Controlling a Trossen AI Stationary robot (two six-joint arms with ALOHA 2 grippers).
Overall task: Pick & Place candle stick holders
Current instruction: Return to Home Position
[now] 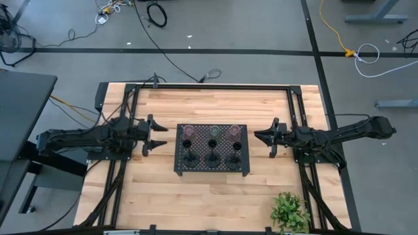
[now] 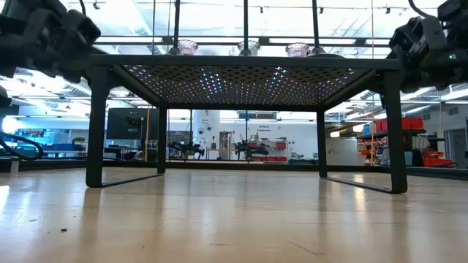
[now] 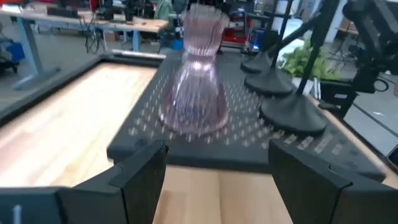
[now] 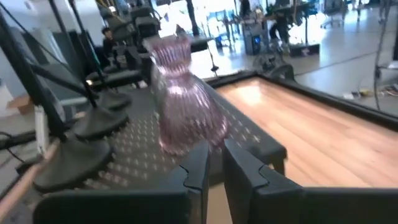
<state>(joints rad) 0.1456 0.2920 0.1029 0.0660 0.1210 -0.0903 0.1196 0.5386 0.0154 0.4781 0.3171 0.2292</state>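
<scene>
Six holders (image 1: 212,156) on tray (image 1: 200,166), seemingly two rows; plant (image 1: 289,212) well right.

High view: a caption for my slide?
Six candle stick holders lined up on the black tray, left gripper open and right gripper shut at either side.

Black perforated tray (image 1: 211,171), pale wood table (image 1: 163,196) — two ribbed pink glass holders (image 1: 188,131), one pale green holder (image 1: 213,130), three black holders (image 1: 212,157).

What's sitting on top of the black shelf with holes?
Three glass candle holders in one row, three black candle holders in the other. Nothing covers them from above.
</scene>
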